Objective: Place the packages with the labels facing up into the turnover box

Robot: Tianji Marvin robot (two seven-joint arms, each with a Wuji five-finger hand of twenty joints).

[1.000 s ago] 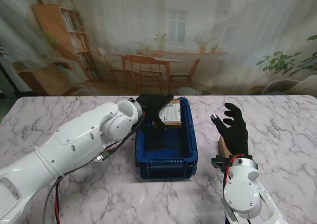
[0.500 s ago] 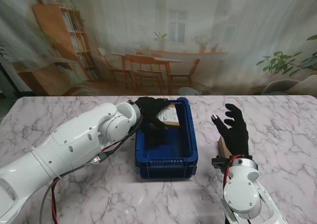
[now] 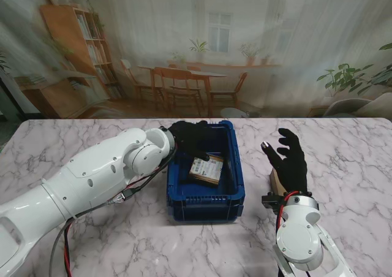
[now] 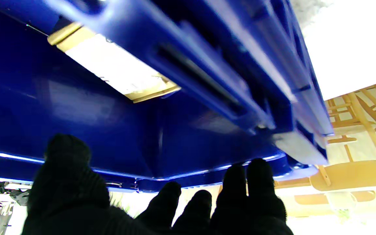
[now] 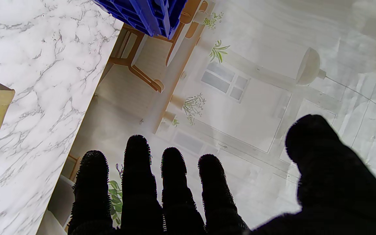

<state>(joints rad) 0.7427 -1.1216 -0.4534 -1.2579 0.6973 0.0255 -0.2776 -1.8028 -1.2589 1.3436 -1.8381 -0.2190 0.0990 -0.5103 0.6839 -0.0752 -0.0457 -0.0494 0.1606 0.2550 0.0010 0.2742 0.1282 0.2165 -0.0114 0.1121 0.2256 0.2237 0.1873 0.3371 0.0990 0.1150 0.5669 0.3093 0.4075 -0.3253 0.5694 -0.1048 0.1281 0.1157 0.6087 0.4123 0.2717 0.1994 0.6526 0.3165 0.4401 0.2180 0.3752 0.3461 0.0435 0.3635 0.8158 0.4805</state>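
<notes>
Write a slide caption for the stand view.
Labelled cardboard package lies inside blue plastic turnover box; both gloved hands empty.

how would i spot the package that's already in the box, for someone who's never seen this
Find the blue turnover box in the middle of the marble table. The package lies inside on its floor, white label up. The other package sits outside, beside the right hand.

A brown package (image 3: 206, 170) is lying label-up, slightly askew, inside the blue turnover box (image 3: 205, 202) at frame centre.
</notes>
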